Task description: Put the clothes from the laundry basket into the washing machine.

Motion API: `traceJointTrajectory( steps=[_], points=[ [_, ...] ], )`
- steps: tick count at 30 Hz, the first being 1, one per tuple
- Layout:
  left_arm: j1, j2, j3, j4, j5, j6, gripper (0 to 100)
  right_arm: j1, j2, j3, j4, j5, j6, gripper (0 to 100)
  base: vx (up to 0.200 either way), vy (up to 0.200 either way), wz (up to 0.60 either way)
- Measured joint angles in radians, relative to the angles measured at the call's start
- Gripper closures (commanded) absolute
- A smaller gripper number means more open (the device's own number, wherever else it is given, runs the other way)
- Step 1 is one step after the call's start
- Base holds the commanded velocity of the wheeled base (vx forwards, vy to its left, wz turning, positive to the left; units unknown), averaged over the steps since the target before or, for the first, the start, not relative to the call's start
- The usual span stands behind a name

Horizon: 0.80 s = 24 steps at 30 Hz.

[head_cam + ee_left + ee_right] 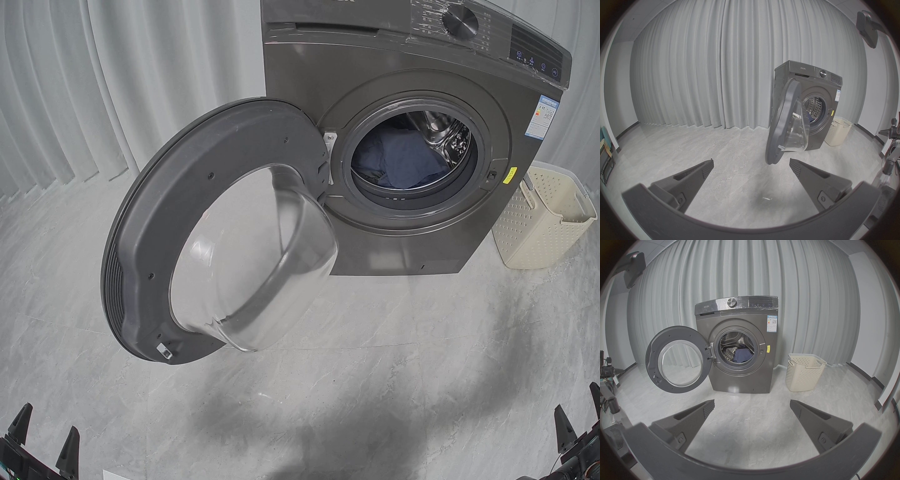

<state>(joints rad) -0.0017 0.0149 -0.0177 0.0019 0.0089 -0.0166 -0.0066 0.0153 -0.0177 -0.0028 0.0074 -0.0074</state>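
Facing the washer (294,75), we hold left claw (750,161) and right claw (752,401) low, wide open, empty. Clothes (400,164) lie in the drum (447,134); the door (187,187), swung aside, keeps its mouth free. Basket (537,231) beside the washer seems empty.

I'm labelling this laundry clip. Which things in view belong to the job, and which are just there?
Part of the job: washing machine, its open door, dark blue clothes in the drum, cream laundry basket beside the machine, left gripper and right gripper, both open.
Just there: pale curtain behind, grey floor.
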Motion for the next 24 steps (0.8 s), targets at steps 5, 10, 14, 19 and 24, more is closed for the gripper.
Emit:
traceJointTrajectory(
  steps=[5,10,14,19,24],
  points=[
    [0.000,0.000,0.000,0.000,-0.003,0.023,0,0.000,0.000,0.000,0.000,0.000,0.000,0,0.000,0.000,0.00],
    [0.002,0.001,0.000,-0.010,-0.007,0.060,0,0.001,0.000,0.000,0.000,0.000,0.000,0,0.000,0.000,0.00],
    [0.000,0.007,-0.040,-0.026,-0.023,0.059,0,0.000,0.000,0.000,0.000,0.000,0.000,0,0.000,0.000,0.00],
    [-0.024,0.094,-0.170,-0.030,-0.094,0.020,0,0.001,0.001,0.000,0.000,0.000,0.000,0,0.000,0.000,0.00],
    [-0.047,0.257,-0.236,-0.102,-0.157,-0.017,0,0.000,0.001,0.000,0.000,0.000,0.000,0,0.000,0.000,0.00]
  ],
)
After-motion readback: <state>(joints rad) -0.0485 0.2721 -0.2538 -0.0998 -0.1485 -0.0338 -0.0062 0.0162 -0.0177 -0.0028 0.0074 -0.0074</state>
